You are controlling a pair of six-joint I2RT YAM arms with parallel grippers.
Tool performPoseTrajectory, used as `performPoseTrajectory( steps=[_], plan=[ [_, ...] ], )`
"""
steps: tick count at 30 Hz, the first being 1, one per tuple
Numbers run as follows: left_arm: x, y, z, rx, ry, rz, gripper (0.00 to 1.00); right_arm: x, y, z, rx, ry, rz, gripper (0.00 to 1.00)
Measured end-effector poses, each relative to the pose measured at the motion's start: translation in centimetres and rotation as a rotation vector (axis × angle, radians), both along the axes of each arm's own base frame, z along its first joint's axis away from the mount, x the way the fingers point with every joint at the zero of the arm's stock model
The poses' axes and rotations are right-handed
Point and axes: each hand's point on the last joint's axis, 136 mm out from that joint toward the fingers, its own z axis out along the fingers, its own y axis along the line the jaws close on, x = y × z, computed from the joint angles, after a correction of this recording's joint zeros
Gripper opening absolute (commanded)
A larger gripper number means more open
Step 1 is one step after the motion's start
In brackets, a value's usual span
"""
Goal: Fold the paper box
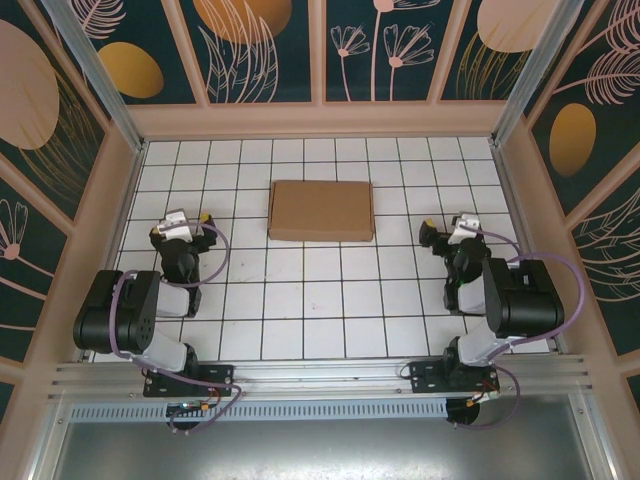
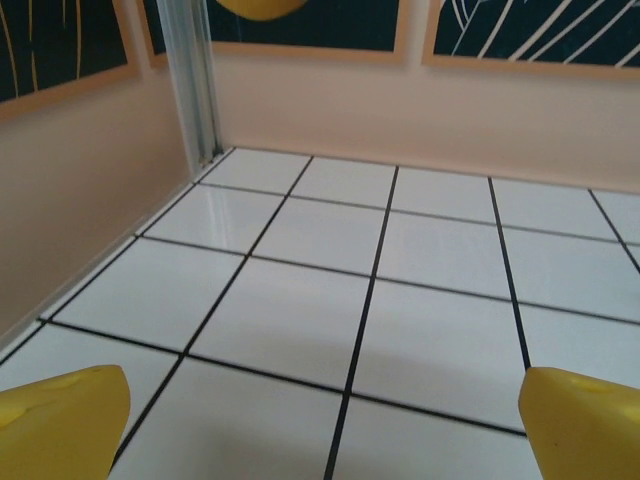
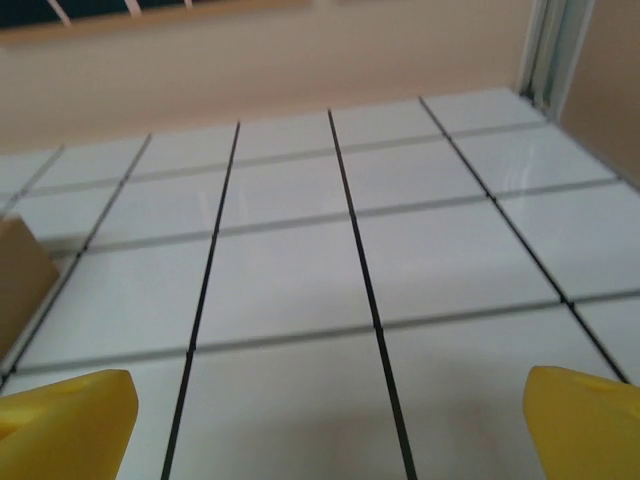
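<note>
Fingers (image 2: 60, 425) spread wide on both our grippers, nothing held; left gripper (image 1: 190, 220) and right gripper (image 1: 445, 232) sit either side of the paper box (image 1: 321, 210), well apart from it.

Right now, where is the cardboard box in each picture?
Top external: the paper box lies flat on the far middle tiles, between the two arms.
Left wrist: aims at the metal corner post, away to the box's left.
Right wrist: a corner of the paper box pokes in at the left edge.
Shared landmark: the white tiled floor with black lines.
</note>
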Motion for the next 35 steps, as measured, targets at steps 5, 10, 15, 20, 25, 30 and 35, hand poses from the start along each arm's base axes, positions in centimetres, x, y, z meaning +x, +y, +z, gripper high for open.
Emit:
performPoseTrajectory(
  steps=[5,10,15,20,25,30,35],
  plan=[
    [0.23,-0.44,0.17,-0.004,-0.005,-0.028,0.99,0.39,0.39,0.89,0.013,-0.032,0.029,0.99],
    [0.26,-0.56,0.17,-0.005,-0.005,-0.034,0.99,0.39,0.53,0.90,0.016,-0.032,0.036,0.99],
    [0.26,-0.57,0.17,-0.005,-0.005,-0.035,0.99,0.39,0.53,0.91,0.016,-0.032,0.036,0.99],
    [0.26,-0.57,0.17,-0.005,-0.005,-0.035,0.99,0.39,0.53,0.91,0.016,-0.032,0.036,0.99],
    [0.26,-0.57,0.17,-0.005,-0.005,-0.035,0.99,0.39,0.53,0.91,0.016,-0.032,0.036,0.99],
    [0.26,-0.57,0.17,-0.005,-0.005,-0.035,0.99,0.39,0.53,0.91,0.016,-0.032,0.036,0.99],
    [0.27,-0.63,0.17,-0.006,-0.005,-0.039,0.99,0.39,0.53,0.92,0.016,-0.033,0.036,0.99]
  ],
)
